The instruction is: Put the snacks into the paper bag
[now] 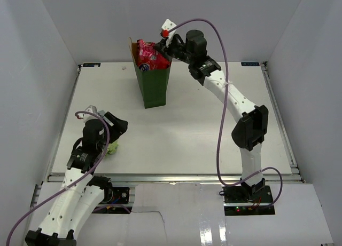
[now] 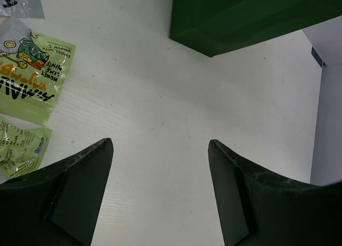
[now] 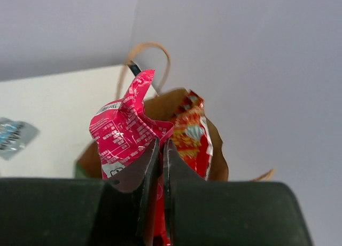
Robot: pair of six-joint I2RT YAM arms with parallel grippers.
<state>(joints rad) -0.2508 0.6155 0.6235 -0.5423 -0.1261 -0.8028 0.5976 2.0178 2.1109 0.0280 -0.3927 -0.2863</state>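
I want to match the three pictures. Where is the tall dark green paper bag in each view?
Top external: tall dark green paper bag, upper centre, upright.
Left wrist: its green base, top right corner.
Right wrist: centre, brown inside behind red crinkly snack packet.
Shared landmark: the white table.

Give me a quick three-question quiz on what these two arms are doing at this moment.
1. True or false: the left arm's jaws are shut.
2. What do the right arm's jaws pinch? A) a red snack bag B) a purple bar C) a loop handle
3. Fill in: the red snack bag is held at the mouth of the tall green ____.

Key
1. False: the left arm's jaws stand open and empty, with the green packet lying to one side.
2. A.
3. paper bag.
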